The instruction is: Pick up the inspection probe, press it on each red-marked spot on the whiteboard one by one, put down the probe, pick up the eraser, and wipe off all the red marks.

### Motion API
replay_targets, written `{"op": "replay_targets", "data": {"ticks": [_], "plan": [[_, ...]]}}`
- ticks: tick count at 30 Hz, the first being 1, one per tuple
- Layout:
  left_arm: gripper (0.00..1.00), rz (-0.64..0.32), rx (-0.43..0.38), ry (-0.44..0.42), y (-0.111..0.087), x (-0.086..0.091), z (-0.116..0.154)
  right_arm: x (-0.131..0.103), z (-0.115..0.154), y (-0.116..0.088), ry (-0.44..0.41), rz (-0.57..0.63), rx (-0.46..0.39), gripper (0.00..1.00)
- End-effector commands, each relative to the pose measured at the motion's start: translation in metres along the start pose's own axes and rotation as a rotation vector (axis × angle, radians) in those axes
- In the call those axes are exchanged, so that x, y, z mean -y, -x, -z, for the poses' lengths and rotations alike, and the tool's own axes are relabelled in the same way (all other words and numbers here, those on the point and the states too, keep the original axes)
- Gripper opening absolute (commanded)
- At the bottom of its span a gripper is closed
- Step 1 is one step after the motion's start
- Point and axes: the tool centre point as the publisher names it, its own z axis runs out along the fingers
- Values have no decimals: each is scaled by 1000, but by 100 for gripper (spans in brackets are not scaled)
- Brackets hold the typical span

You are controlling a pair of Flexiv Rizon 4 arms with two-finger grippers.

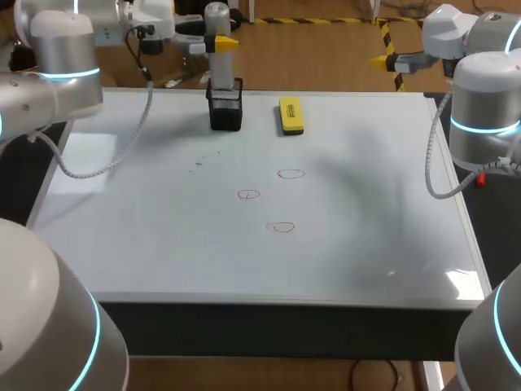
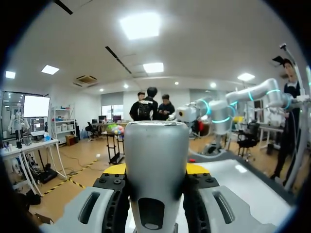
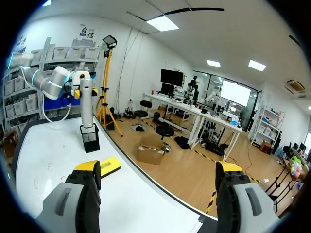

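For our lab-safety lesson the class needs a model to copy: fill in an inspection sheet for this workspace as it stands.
Surface: whiteboard, flat, with a few dark specks.
Job's things: probe upright at the holder, in the left hand; eraser lying beside the holder; three red marks unwiped.
Clutter: a small red object on the black table by the board's right edge.
Hands: left hand shut on the probe; right hand open, empty, off the far edge.
Cables: left arm's cable sags over the board; right arm's cable hangs by its edge.
Surroundings: nothing seen reaching over the board.
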Motion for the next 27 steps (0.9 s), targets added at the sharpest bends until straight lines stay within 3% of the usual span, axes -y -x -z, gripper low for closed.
{"op": "replay_targets", "data": {"ticks": [1,11,27], "plan": [[0,-7,34,26,-16,16,5,0,0,0,-1,0,-1,100],[0,-35,78,46,-31,34,38,0,0,0,-1,0,-1,100],[0,9,235,76,-44,13,121,0,0,0,-1,0,-1,100]]}}
